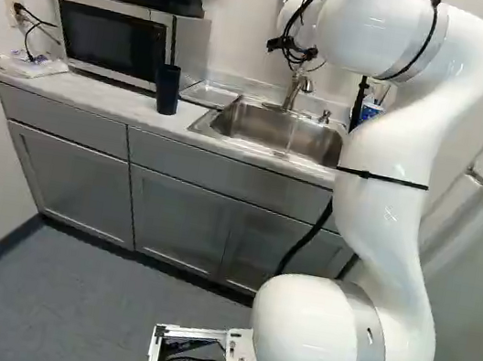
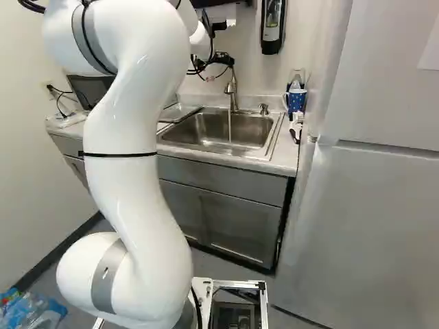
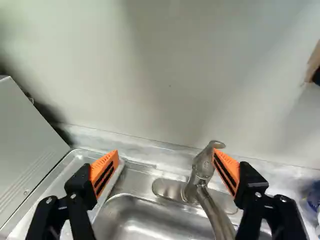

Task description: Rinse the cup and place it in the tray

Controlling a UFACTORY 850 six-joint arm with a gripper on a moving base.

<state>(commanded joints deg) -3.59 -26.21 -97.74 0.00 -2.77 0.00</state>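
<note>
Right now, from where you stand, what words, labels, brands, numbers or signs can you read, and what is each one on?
None that I can read.
Faucet: a tiny mark, too small to make out.
Wall dispenser: any print is too small to read.
Microwave: no legible lettering.

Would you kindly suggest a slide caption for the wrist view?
Open gripper at the sink, with one orange pad showing beside the faucet's handle.

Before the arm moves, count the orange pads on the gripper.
2: one orange pad on the side nearer the microwave, the other orange pad on the faucet side.
</note>
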